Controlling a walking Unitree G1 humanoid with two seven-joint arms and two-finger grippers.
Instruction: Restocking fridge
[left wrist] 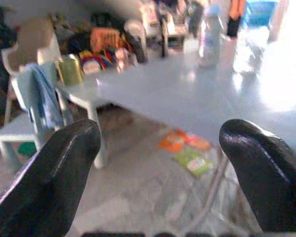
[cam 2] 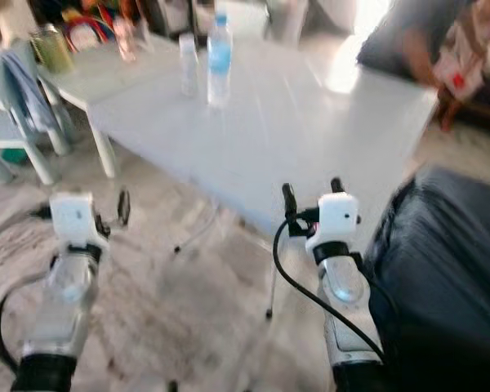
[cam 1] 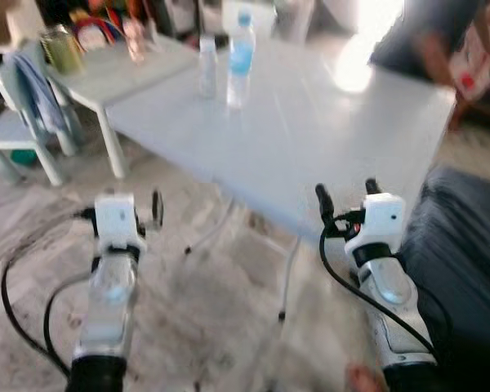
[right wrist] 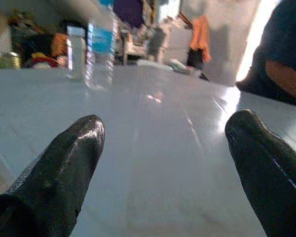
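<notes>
Both grippers spread and empty, raised for a reach: right gripper [cam 1: 348, 196] at the near edge of the table [cam 1: 335, 147], left gripper [cam 1: 139, 214] short of it over floor, water bottle [cam 1: 239, 59] and small bottle [cam 1: 207, 65] standing well ahead at the far edge

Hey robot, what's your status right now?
Left gripper and right gripper open, empty. Two bottles upright on white table. Person seated beyond.

I count two bottles [cam 1: 239, 57] on the big worktop [cam 1: 327, 139], one small table [cam 1: 114, 73], at least two chairs.
</notes>
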